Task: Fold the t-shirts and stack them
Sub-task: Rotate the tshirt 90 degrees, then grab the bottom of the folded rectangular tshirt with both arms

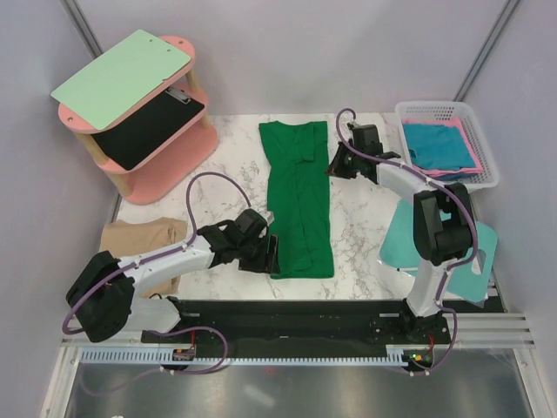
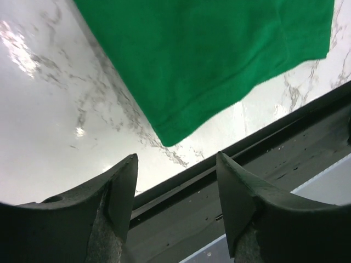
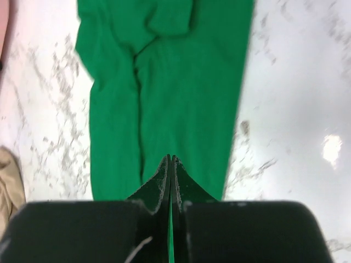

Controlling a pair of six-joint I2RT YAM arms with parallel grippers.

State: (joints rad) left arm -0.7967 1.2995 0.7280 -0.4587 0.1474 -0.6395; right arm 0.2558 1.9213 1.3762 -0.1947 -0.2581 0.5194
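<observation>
A dark green t-shirt (image 1: 298,200) lies folded lengthwise into a long strip on the marble table. My left gripper (image 1: 263,250) is open and empty beside the strip's near left corner. The left wrist view shows that corner (image 2: 208,60) just ahead of the gripper (image 2: 175,164). My right gripper (image 1: 335,163) is at the strip's far right edge. In the right wrist view it (image 3: 170,157) is shut above the green cloth (image 3: 164,82), with nothing seen pinched. A tan-beige shirt (image 1: 144,239) lies at the left edge. Teal-blue (image 1: 432,142) and pink (image 1: 466,161) shirts lie in the basket.
A white basket (image 1: 483,144) stands at the back right. A mint-teal board (image 1: 439,252) lies by the right arm's base. A pink three-tier shelf (image 1: 165,161) with a pale green clipboard (image 1: 122,77) stands at the back left. The black rail (image 2: 258,164) runs along the near edge.
</observation>
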